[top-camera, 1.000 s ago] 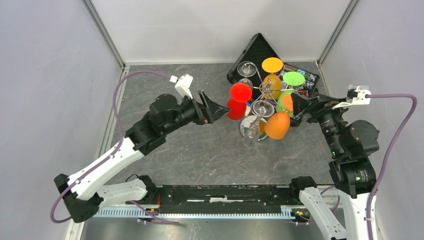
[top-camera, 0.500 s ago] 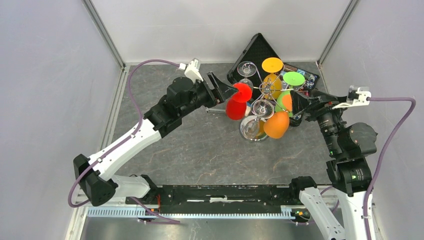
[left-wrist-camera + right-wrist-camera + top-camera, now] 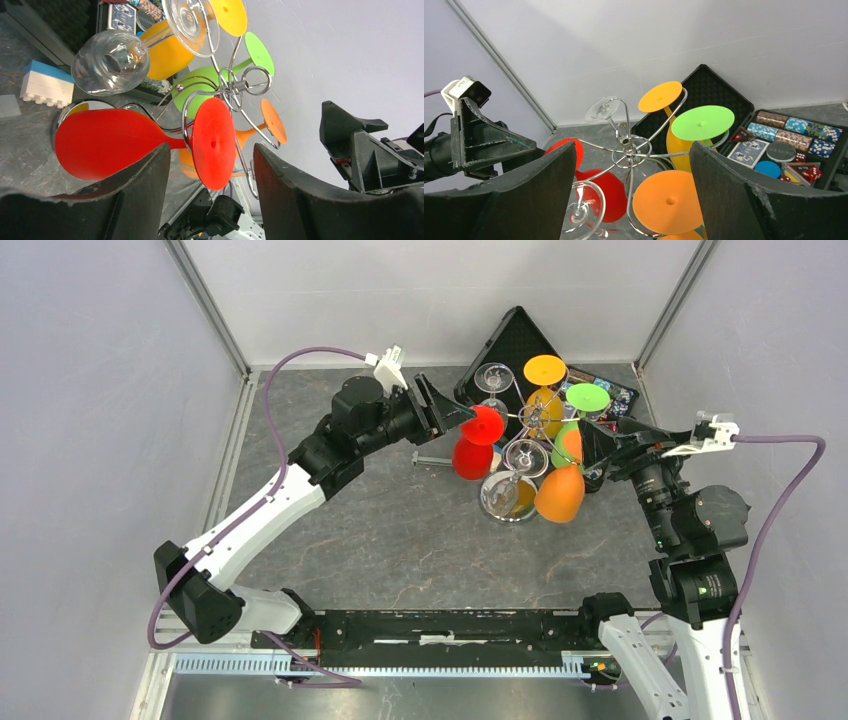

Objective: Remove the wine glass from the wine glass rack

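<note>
Left arm (image 3: 250, 530) and right arm (image 3: 700, 525): white lower links, black joints. Each carries a purple cable (image 3: 780, 438) running to a white wrist block (image 3: 388, 364). Matte black fingers (image 3: 300, 200), probably plastic.

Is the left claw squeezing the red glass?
No, the left claw is open, its fingers on either side of the red glass with gaps showing.
</note>
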`<action>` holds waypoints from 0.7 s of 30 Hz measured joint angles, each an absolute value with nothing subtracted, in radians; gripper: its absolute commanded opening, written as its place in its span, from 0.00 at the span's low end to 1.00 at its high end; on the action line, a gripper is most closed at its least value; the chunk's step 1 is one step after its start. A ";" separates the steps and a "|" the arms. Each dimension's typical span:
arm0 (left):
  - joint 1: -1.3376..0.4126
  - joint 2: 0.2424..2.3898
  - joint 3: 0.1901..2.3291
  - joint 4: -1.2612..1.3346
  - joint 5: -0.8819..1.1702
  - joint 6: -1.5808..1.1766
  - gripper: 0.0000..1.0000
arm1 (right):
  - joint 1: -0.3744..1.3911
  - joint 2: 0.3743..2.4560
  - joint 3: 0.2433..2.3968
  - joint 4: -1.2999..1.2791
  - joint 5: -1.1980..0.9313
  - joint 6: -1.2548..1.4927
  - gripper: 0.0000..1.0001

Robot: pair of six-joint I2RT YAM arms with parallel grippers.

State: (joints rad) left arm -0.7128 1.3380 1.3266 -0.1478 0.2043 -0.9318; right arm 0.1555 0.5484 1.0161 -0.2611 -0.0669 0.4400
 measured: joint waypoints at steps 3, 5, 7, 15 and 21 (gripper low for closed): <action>-0.713 1.338 1.333 -0.157 0.220 -0.933 0.63 | 0.155 0.551 1.010 -0.237 -0.079 0.450 0.87; -0.713 1.340 1.333 -0.173 0.221 -0.934 0.60 | 0.155 0.551 1.000 -0.226 -0.088 0.460 0.87; -0.713 1.349 1.336 -0.193 0.223 -0.934 0.56 | 0.155 0.551 0.992 -0.224 -0.096 0.468 0.87; -0.705 1.382 1.338 -0.202 0.254 -0.958 0.41 | 0.155 0.552 0.988 -0.224 -0.098 0.474 0.86; -0.698 1.381 1.338 -0.196 0.274 -0.982 0.29 | 0.155 0.550 0.984 -0.223 -0.097 0.474 0.86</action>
State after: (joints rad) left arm -0.6975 1.3811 1.3380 -0.1955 0.2741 -0.9825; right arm 0.1555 0.5499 0.9840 -0.2230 -0.0975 0.4744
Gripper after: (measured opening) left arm 0.344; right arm 0.863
